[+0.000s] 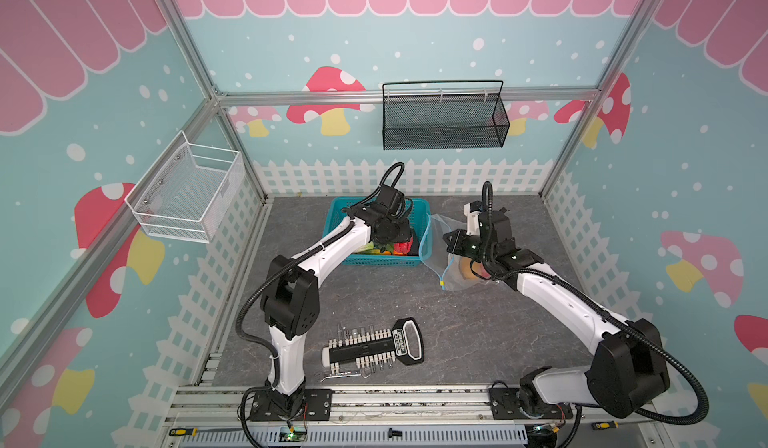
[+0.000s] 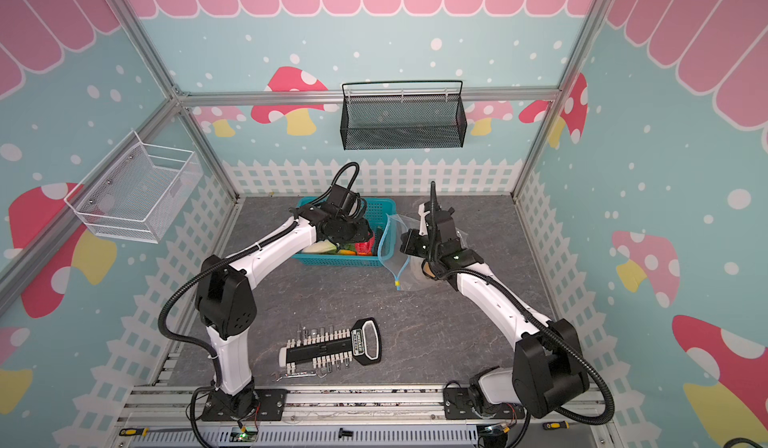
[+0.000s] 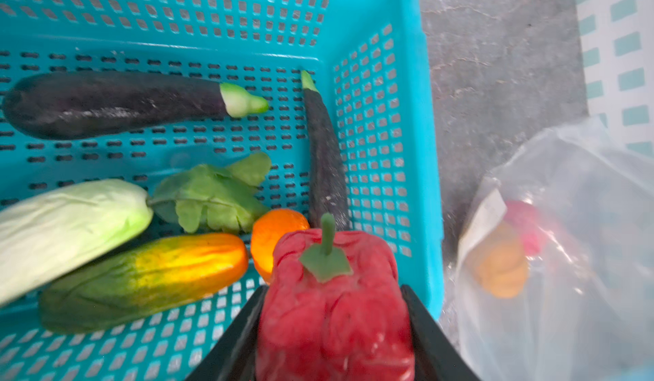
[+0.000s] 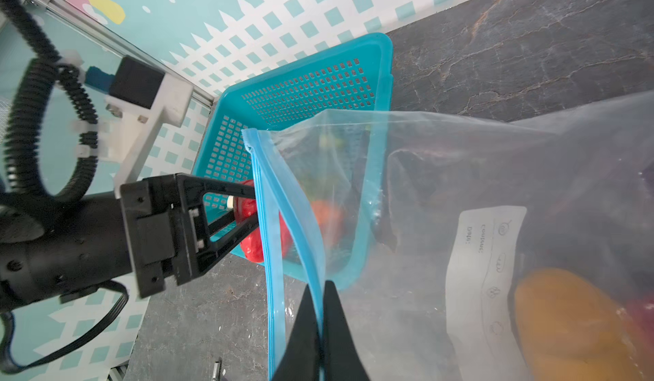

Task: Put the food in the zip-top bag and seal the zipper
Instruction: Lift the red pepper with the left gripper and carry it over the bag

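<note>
My left gripper [image 3: 333, 289] is shut on a red pepper [image 3: 332, 322] inside the teal basket [image 3: 424, 149], close to the wall that faces the bag. In both top views the pepper [image 1: 402, 245] [image 2: 365, 245] shows beneath that wrist. Two dark eggplants [image 3: 113, 103], a cabbage [image 3: 67, 227], a green leaf [image 3: 212, 198], an orange [image 3: 272, 230] and a yellow-green piece [image 3: 148, 276] lie in the basket. My right gripper [image 4: 321, 290] is shut on one lip of the zip-top bag [image 4: 460, 170], pinching the blue zipper [image 4: 272, 255], so the mouth gapes toward the basket. An orange-yellow piece [image 4: 573, 326] lies in the bag.
A bit set with a black handle [image 1: 374, 346] and a small wrench [image 1: 340, 375] lie near the front of the grey table. A white wire basket [image 1: 187, 188] hangs on the left wall, a black mesh one [image 1: 444, 117] on the back wall.
</note>
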You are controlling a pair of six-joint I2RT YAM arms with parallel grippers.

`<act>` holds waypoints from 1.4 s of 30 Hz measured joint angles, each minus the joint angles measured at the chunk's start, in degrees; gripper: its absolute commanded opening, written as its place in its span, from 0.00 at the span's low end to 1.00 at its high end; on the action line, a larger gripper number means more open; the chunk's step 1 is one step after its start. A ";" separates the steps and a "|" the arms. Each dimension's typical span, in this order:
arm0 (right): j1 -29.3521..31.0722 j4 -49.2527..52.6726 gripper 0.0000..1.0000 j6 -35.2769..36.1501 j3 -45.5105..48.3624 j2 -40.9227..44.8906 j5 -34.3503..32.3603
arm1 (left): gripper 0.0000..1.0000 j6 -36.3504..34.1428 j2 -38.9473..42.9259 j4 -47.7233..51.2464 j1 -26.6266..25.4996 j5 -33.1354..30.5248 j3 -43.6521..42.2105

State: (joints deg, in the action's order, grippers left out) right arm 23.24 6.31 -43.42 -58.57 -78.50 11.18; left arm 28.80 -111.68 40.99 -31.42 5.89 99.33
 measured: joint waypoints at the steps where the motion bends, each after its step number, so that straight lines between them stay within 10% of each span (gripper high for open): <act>1: -0.02 0.00 0.00 0.00 0.02 0.00 0.00 | 0.52 0.22 0.90 -0.22 -0.35 0.02 -0.66; 19: -0.02 -0.50 0.00 -1.05 0.79 0.00 0.09 | 0.52 0.50 21.20 -16.68 -6.88 3.41 -19.69; 42: -0.02 -0.76 0.00 -1.66 0.79 0.20 0.87 | 0.50 1.46 17.05 -31.08 -8.81 6.05 -23.89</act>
State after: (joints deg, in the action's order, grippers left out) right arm 23.22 5.54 -45.08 -57.78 -78.30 12.05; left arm 30.26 -94.63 9.91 -40.23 11.94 75.44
